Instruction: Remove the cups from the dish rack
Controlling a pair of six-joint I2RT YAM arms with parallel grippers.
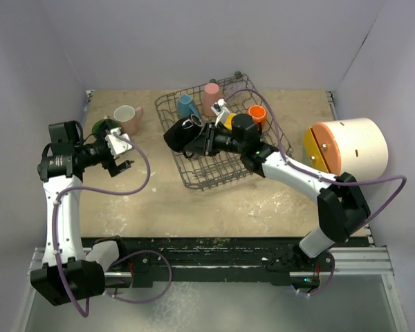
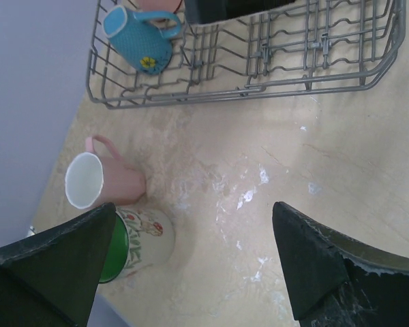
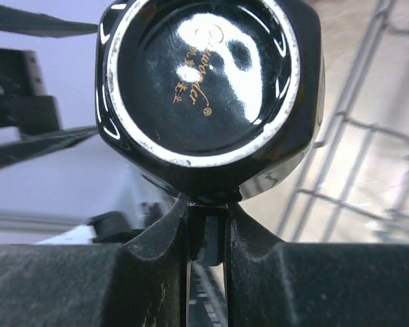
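Now my right gripper (image 3: 206, 211) pinches the black mug (image 3: 204, 88).
I'd lift slowly, clear of the dish rack (image 1: 207, 181) below; left gripper (image 2: 191, 252) is wide open.

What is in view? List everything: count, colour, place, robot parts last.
dish rack: one, dark grey wire, table centre
blue mug: one, blue, rack's far left
tumbler: one, pink, rack's far side
orange cup: one, orange, rack's right side
yellow cup: one, yellow, in rack, partly hidden
black mug: one, black, held over rack's left side
pink mug: one, pale pink, table left of rack
cream mug: one, cream, green inside, beside pink mug
cylinder: one, white, orange-yellow end, table's right
left hand: one, black, open, by the two mugs
right hand: one, black, shut on black mug's handle
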